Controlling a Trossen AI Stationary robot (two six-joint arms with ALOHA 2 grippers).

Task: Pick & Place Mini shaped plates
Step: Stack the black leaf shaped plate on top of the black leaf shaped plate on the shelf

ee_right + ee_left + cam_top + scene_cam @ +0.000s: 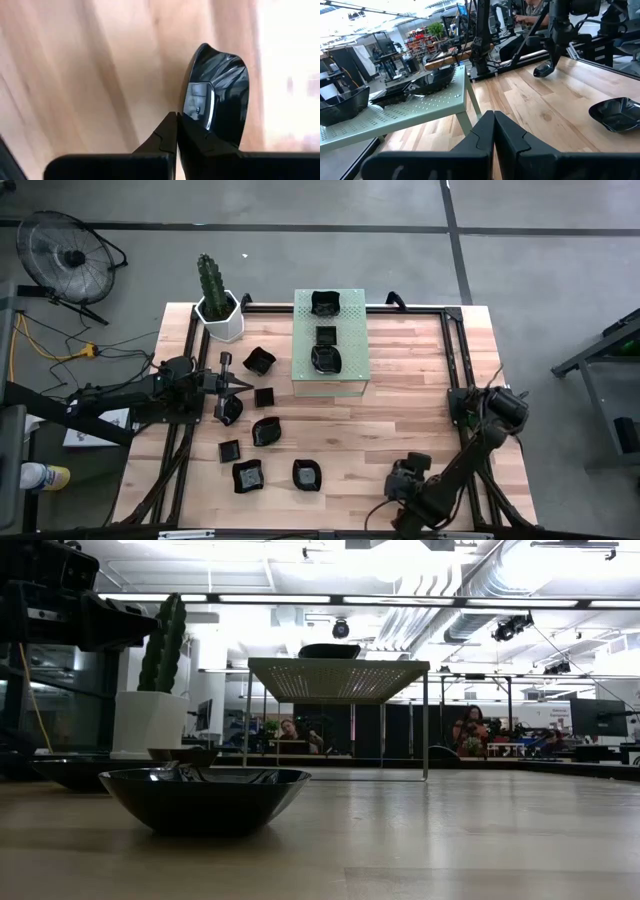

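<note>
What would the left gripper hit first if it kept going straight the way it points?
Probably the right arm or its mount, across the table from the left gripper; depth is unclear.

My two arms are dark, jointed, matte black throughout. My left gripper (494, 131) ends in two angular black fingers (481, 134) with stepped inner edges; my right gripper (176, 131) shows identical notched fingers.

Left gripper (243, 384) reaches inward with jaws shut; right gripper (176, 116), near the front edge, likewise closed.
</note>
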